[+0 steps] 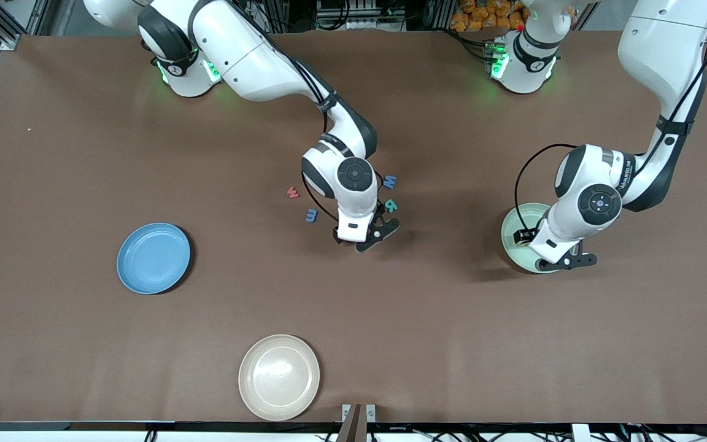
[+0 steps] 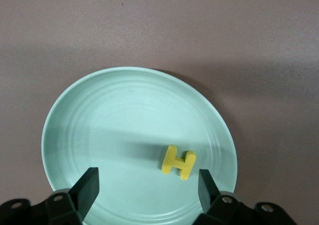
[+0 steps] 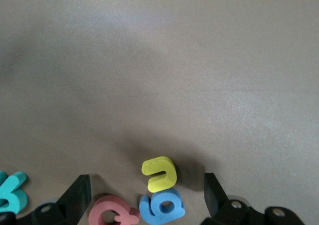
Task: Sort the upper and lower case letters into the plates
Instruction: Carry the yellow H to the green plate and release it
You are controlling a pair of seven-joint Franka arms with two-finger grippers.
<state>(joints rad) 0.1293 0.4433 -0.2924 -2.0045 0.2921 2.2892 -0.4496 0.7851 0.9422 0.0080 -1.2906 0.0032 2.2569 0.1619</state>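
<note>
**Yellow H in the mint plate, loose letters under the right hand**

The pale mint green plate (image 2: pixel 124 130) sits on the brown tabletop (image 1: pixel 452 344) toward the left arm's end, directly beneath the left hand (image 2: pixel 145 185). A yellow letter H (image 2: pixel 178 162) lies flat in it, between the two spread fingers (image 2: pixel 88 187) and touching neither; the left hand holds nothing and hangs just above the plate.

The sky blue plate (image 1: pixel 153 258) lies toward the right arm's end of the tabletop, well apart from both hands.

The right hand (image 3: pixel 144 195) is over the cluster of foam letters near the middle of the tabletop, fingers spread with nothing pinched. Between them lie a yellow curved letter (image 3: pixel 159 173), a blue rounded letter (image 3: pixel 162 207) touching it, and a pink letter (image 3: pixel 112 211) just beside the blue one. A teal letter (image 3: pixel 12 195) lies outside the fingers. From the front, a red letter (image 1: pixel 293 193), a blue letter (image 1: pixel 311 215) and two more letters (image 1: pixel 390 182) ring this hand.

A beige plate (image 1: pixel 279 377) lies nearest the front camera, well apart from both hands.
</note>
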